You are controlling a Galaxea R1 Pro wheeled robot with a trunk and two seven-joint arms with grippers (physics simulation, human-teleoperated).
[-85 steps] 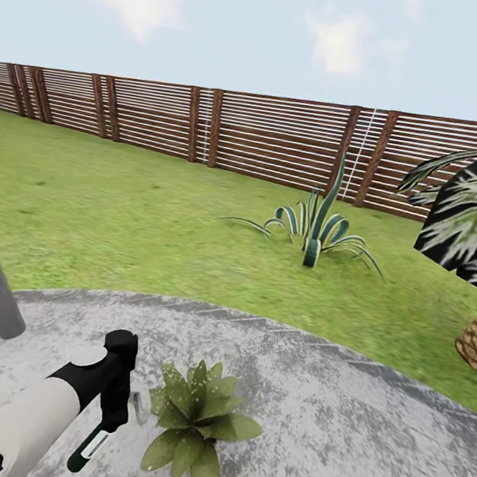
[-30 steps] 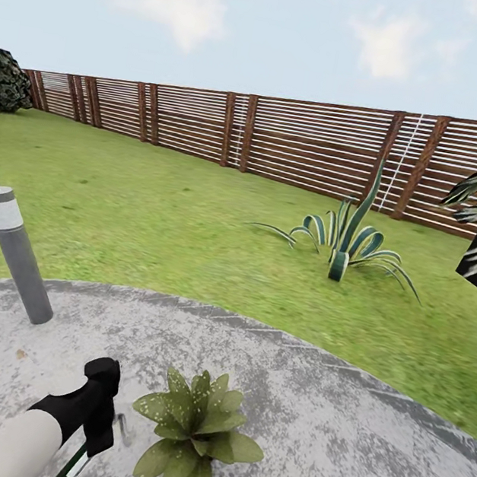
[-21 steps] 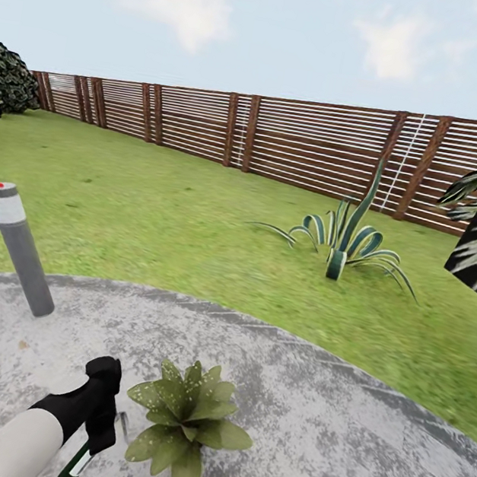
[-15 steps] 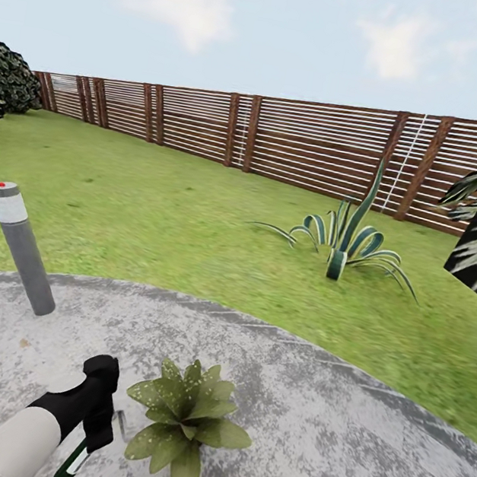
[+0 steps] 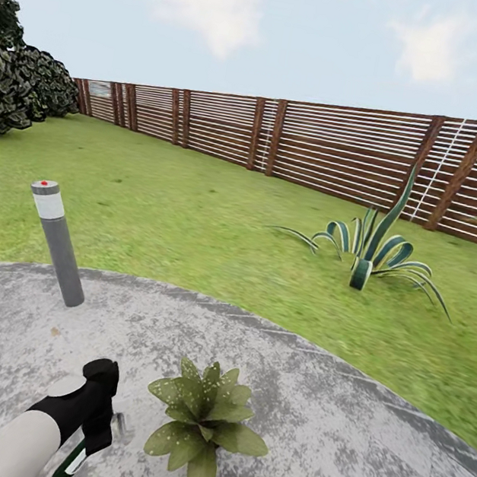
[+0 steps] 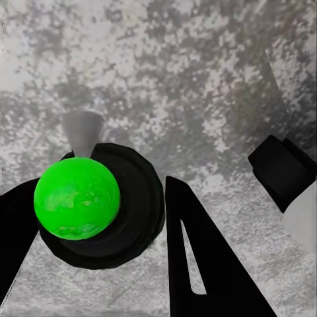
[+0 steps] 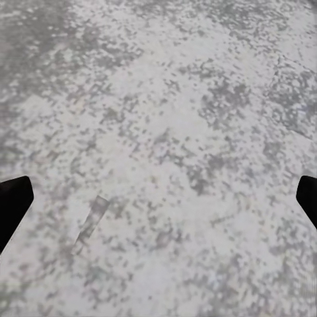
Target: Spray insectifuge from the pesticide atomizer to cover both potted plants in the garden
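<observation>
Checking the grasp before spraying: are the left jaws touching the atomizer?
Touching. The left wrist view shows the left gripper closed around the atomizer, both jaws against its dark body.

The plant's (image 5: pixel 206 418) pot is hidden beneath its leaves. The sprayer (image 6: pixel 89 201) sits between the left fingers (image 6: pixel 198 257), its body cut off below them; the right fingers' (image 7: pixel 13 201) tips alone show.

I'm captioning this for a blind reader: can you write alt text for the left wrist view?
The left end effector grips a black atomizer topped by a bright green ball, its grey nozzle pointing over mottled grey paving.
</observation>
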